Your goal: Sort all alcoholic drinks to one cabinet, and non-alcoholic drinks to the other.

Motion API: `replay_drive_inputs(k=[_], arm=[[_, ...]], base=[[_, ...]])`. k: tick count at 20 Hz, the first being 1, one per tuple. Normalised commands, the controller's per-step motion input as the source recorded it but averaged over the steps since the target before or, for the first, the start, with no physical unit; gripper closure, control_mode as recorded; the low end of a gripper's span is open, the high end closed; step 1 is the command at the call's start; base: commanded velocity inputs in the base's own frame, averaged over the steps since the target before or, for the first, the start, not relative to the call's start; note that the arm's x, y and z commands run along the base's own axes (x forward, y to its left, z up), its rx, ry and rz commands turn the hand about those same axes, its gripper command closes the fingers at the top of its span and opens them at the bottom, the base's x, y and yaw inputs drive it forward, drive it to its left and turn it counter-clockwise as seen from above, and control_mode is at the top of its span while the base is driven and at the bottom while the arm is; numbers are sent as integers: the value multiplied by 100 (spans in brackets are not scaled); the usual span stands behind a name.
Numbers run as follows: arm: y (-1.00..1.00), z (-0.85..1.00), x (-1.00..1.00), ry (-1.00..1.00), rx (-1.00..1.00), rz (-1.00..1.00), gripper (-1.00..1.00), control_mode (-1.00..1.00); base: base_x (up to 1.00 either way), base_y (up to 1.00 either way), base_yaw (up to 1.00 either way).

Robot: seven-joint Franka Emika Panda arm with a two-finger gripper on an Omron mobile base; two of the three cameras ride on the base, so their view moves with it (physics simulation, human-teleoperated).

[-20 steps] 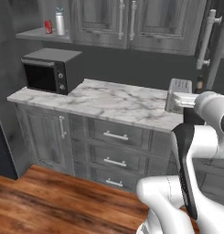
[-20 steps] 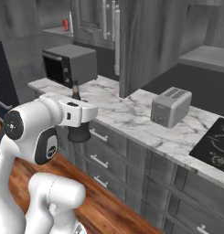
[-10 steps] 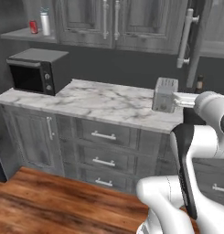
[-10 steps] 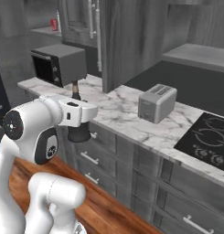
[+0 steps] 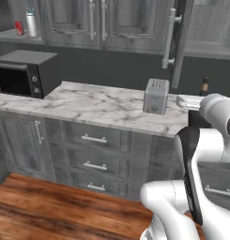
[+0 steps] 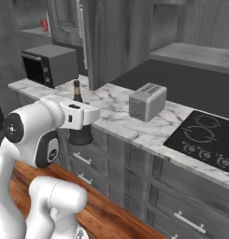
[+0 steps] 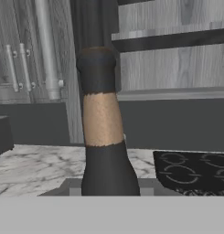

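Driving right has slid the microwave (image 5: 26,73) leftward in my views. Fingers are clamped on the dark bottle (image 6: 79,119), upright, neck up (long axis vertical), carried just before the desk (image 6: 111,114) edge.

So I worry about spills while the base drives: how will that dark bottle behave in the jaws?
The dark bottle looks rigid, probably glass, so fragile if dropped. Its squat body under a thin neck suggests it is bottom-heavy and may swing. The smooth body could slip through the gripper.
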Motion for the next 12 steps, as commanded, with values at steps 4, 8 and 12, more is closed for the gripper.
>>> replay_drive_inputs(k=[4,8,12], arm=[[0,0,0,0,0,0,100,100],[0,0,0,0,0,0,100,100],[0,0,0,0,0,0,100,100]], base=[[13,-42,-9],[16,-42,-10],[11,-45,-13]])
